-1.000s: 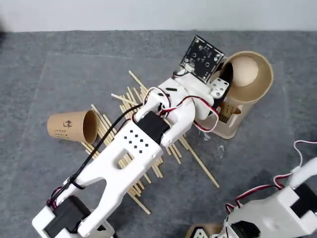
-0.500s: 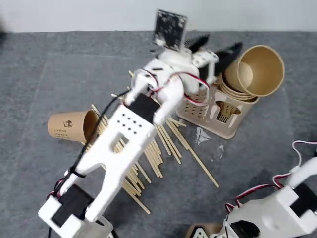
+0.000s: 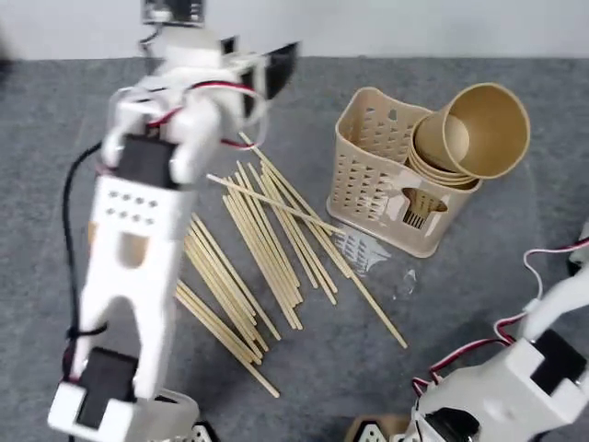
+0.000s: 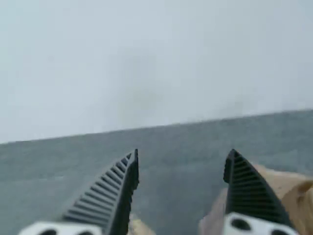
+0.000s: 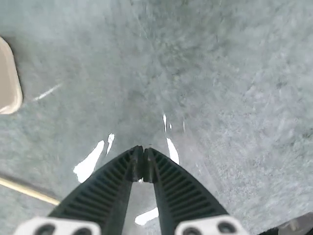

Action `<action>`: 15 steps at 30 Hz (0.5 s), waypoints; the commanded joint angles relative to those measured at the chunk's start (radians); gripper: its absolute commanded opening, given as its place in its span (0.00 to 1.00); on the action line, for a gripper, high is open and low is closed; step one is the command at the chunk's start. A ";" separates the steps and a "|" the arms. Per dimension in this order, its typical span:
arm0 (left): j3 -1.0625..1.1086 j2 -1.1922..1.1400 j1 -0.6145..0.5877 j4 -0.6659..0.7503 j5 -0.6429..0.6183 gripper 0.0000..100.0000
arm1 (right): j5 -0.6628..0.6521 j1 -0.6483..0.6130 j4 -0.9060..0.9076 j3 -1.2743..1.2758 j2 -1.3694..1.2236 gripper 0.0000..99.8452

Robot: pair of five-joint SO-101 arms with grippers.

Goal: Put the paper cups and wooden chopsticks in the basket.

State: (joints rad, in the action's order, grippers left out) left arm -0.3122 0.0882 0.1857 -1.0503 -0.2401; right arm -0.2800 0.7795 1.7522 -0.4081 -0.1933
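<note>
Left claw [image 4: 181, 191] gapes wide, empty, well apart from the basket [image 3: 368, 175]; right claw [image 5: 142, 159] is closed on nothing. Stacked cups [image 3: 469, 129] lie tilted in the basket; chopsticks [image 3: 267, 239] lie scattered beside it.

Nothing here can be read: no words, numbers, labels or signs. The only trace of print is a small dark mark on a paper cup [image 3: 419, 210]. It shows through the handle opening in the side wall of the basket [image 3: 368, 175] and is too small to make out.
</note>
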 commanded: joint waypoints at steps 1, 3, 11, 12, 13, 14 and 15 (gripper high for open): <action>-0.058 0.107 -0.097 -0.138 0.089 0.27 | -0.008 -0.018 0.036 -0.080 0.071 0.01; -0.058 0.118 -0.149 -0.216 0.150 0.27 | -0.009 -0.018 0.036 -0.081 0.071 0.01; 0.005 0.080 -0.310 -0.531 0.500 0.27 | -0.006 -0.013 0.038 -0.080 0.070 0.01; 0.024 0.068 -0.327 -0.554 0.534 0.27 | -0.005 -0.015 0.038 -0.080 0.070 0.01; 0.039 0.055 -0.341 -0.574 0.568 0.27 | -0.005 -0.015 0.038 -0.080 0.070 0.01; 0.056 0.040 -0.356 -0.586 0.598 0.27 | -0.005 -0.016 0.038 -0.080 0.070 0.01; 0.074 0.021 -0.368 -0.591 0.623 0.27 | -0.003 -0.016 0.039 -0.080 0.070 0.01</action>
State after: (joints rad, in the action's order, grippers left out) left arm -0.2570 0.1297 -0.1458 -1.6103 0.3061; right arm -0.2800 0.7748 1.7522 -0.4388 -0.1933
